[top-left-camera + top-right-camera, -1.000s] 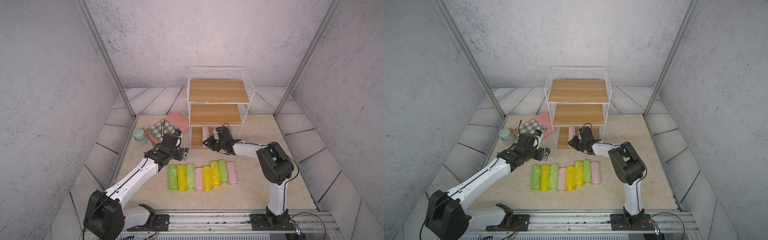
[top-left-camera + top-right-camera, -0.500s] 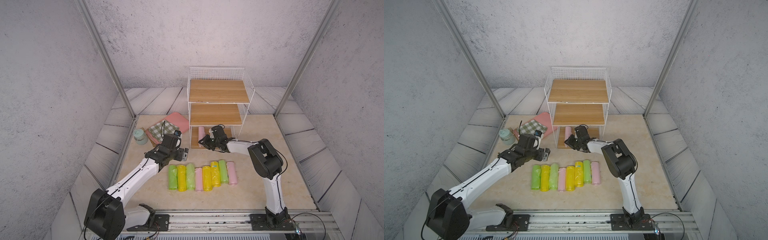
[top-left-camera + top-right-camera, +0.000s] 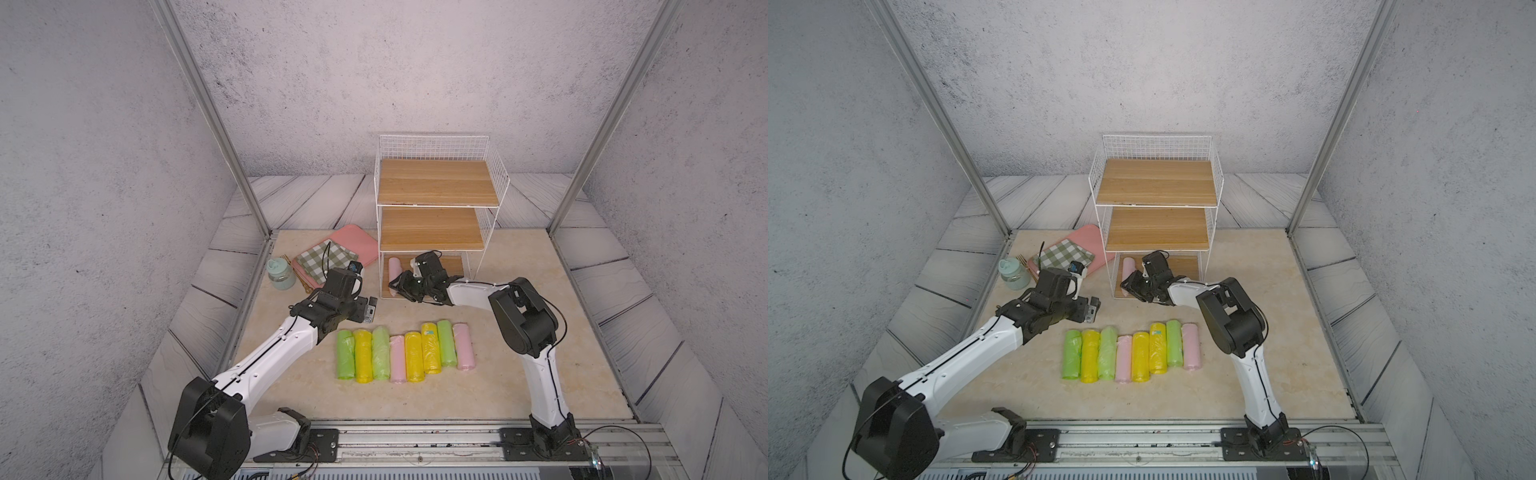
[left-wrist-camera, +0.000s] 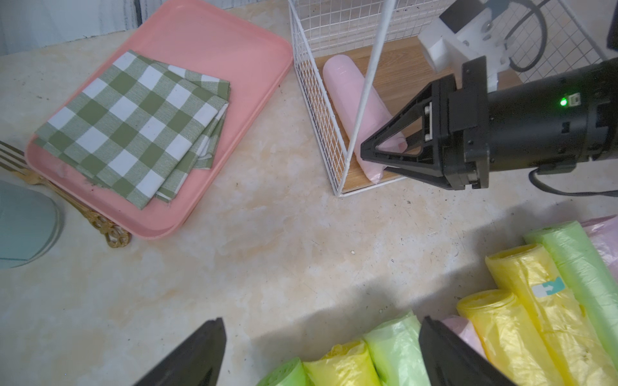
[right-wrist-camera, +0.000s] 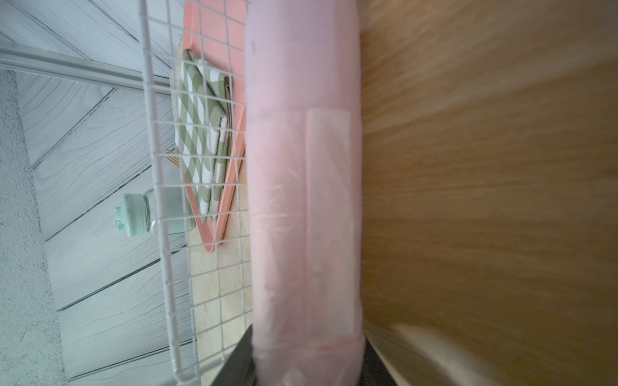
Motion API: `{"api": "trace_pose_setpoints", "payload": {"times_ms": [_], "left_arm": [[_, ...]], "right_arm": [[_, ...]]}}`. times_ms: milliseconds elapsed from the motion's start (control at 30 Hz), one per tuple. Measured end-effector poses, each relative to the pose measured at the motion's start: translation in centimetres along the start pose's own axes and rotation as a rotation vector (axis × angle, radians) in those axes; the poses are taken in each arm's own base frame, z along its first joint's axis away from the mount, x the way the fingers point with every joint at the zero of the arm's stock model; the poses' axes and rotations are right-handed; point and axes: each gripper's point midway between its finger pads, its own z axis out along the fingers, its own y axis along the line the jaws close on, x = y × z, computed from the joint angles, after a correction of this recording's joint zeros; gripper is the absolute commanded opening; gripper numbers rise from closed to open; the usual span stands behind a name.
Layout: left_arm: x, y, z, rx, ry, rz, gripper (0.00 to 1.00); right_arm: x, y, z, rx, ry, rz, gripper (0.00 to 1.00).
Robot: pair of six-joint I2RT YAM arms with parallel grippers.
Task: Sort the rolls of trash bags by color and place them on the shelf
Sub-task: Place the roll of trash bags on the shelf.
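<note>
Since one second ago my right tool [image 3: 397, 284] sits further toward 9 o'clock at the shelf [image 3: 432, 183] front, and the pink roll [image 4: 344, 87] lies on the bottom board [image 3: 453, 264], along the mesh wall [image 4: 317, 110]. The jaws stand around its near end; whether they press, I cannot tell. This roll is nearly placed, I judge. Eight other rolls [image 3: 405, 353] wait on the tabletop [image 3: 519, 374] at 6 o'clock. My left tool [image 4: 322, 320] hangs wide apart near them. One yellow roll [image 4: 521, 267] carries an arrow sticker [image 4: 548, 287], with no readable words.
</note>
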Motion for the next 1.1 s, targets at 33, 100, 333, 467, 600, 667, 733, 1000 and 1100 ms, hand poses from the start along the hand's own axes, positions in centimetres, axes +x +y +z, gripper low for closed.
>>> {"api": "trace_pose_setpoints", "payload": {"times_ms": [33,100,333,467,600,667,733,1000,1100], "left_arm": [[0.0,0.0,0.0,0.0,0.001,0.0,0.97],[0.0,0.0,0.0,0.0,0.001,0.0,0.97],[0.0,0.0,0.0,-0.001,0.001,0.0,0.97],[0.0,0.0,0.0,-0.001,0.001,0.0,0.97],[0.0,0.0,0.0,-0.001,0.001,0.0,0.97],[0.0,0.0,0.0,-0.001,0.001,0.0,0.97],[0.0,0.0,0.0,0.0,0.001,0.0,0.97],[-0.3,0.0,-0.4,0.002,-0.014,0.0,0.97],[-0.7,0.0,-1.0,0.005,-0.035,0.002,0.97]], "right_arm": [[-0.1,0.1,0.0,-0.004,-0.002,-0.002,0.49],[-0.2,0.3,0.0,-0.014,-0.006,-0.006,0.52],[0.0,0.0,0.1,-0.021,-0.011,-0.015,0.62],[0.1,-0.1,0.0,-0.029,-0.014,-0.027,0.65],[0.3,-0.2,-0.3,-0.029,-0.016,-0.037,0.68],[0.4,-0.2,-0.6,-0.029,-0.016,-0.046,0.69],[0.7,-0.3,-0.9,-0.023,-0.015,-0.055,0.7],[1.7,-0.8,-2.9,0.016,-0.004,-0.108,0.82],[1.9,-0.7,-3.5,0.022,-0.001,-0.136,0.86]]}}
